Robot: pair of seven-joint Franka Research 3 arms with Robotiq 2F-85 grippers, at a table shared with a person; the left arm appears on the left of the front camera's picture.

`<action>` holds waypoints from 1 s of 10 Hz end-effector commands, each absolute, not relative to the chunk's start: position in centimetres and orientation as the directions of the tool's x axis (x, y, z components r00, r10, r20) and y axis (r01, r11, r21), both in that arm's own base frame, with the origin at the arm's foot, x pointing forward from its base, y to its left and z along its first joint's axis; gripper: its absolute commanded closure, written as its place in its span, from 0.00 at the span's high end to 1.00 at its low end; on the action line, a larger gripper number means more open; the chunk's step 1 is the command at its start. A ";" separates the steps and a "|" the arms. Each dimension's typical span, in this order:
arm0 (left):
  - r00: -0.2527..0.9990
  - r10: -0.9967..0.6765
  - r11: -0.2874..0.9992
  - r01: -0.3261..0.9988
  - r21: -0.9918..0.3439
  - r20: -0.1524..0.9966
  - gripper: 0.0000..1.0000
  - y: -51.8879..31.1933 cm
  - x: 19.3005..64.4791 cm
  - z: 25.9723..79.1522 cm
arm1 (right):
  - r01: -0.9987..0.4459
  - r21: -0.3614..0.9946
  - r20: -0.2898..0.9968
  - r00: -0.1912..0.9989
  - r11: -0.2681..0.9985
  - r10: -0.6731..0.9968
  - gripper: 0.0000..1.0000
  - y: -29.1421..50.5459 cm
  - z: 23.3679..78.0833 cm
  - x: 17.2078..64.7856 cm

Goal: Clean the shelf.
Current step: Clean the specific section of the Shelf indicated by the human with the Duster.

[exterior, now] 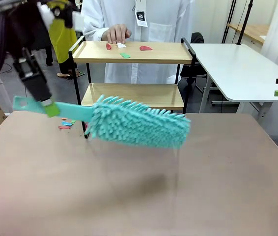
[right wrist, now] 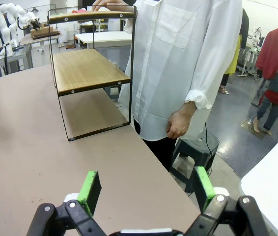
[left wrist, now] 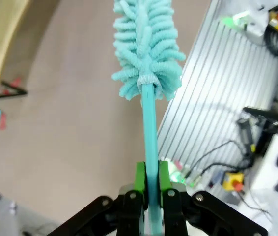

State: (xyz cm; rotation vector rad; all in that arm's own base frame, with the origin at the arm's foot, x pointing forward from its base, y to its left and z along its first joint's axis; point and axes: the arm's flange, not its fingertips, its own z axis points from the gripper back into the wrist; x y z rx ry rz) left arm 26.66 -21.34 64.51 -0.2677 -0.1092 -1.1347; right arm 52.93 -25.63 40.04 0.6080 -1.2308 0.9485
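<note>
Left end effector (left wrist: 151,178) pinches the duster (exterior: 139,123) handle; right end effector (right wrist: 146,189) spread wide.

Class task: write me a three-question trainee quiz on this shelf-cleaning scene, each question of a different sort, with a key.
1. True or false: the left gripper is shut on the handle of the duster.
2. The paper scraps on the shelf lie on: A the top board; B the lower board; C both boards.
3. Fill in: the right gripper is ____.
Key: 1 true; 2 A; 3 open.
</note>
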 end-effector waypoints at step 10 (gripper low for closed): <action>0.791 -0.219 0.853 0.440 -0.283 0.571 0.13 -35.5 25.3 78.3 | -0.854 -0.089 0.957 0.070 0.513 0.283 1.00 -25.2 40.6 53.0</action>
